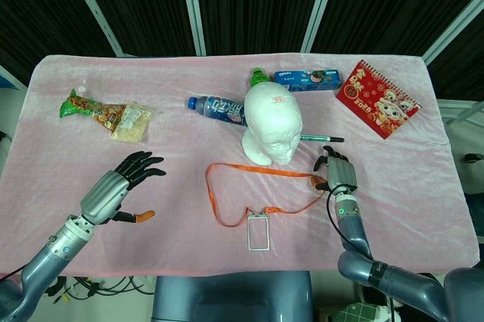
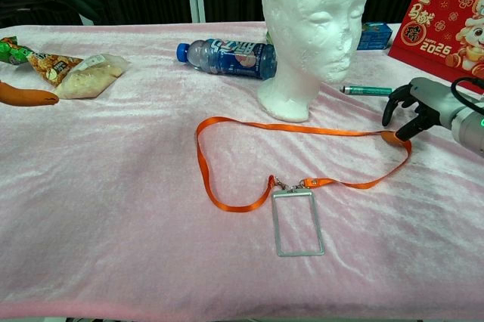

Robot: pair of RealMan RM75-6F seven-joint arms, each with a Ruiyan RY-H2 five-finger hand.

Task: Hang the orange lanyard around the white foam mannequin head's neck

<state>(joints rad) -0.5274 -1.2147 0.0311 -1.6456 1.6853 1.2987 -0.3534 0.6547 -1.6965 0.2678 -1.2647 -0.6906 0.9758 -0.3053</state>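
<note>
The orange lanyard (image 1: 261,171) lies flat in a wide loop on the pink cloth, its clear badge holder (image 1: 258,232) toward the front edge. The white foam mannequin head (image 1: 274,127) stands upright just behind the loop. My right hand (image 1: 337,172) rests at the loop's right bend. In the chest view its fingers (image 2: 393,103) curl downward and its orange thumb tip touches the lanyard (image 2: 302,128) there, with nothing pinched. My left hand (image 1: 121,184) floats over the cloth far to the left with fingers spread, holding nothing. The chest view shows only that left hand's orange thumb tip (image 2: 26,97) and black fingers.
A blue water bottle (image 1: 218,108) lies behind the mannequin head and a pen (image 1: 321,138) lies to its right, close to my right hand. A red calendar (image 1: 376,99) and a cookie box (image 1: 310,78) sit at the back right. Snack bags (image 1: 106,114) lie back left.
</note>
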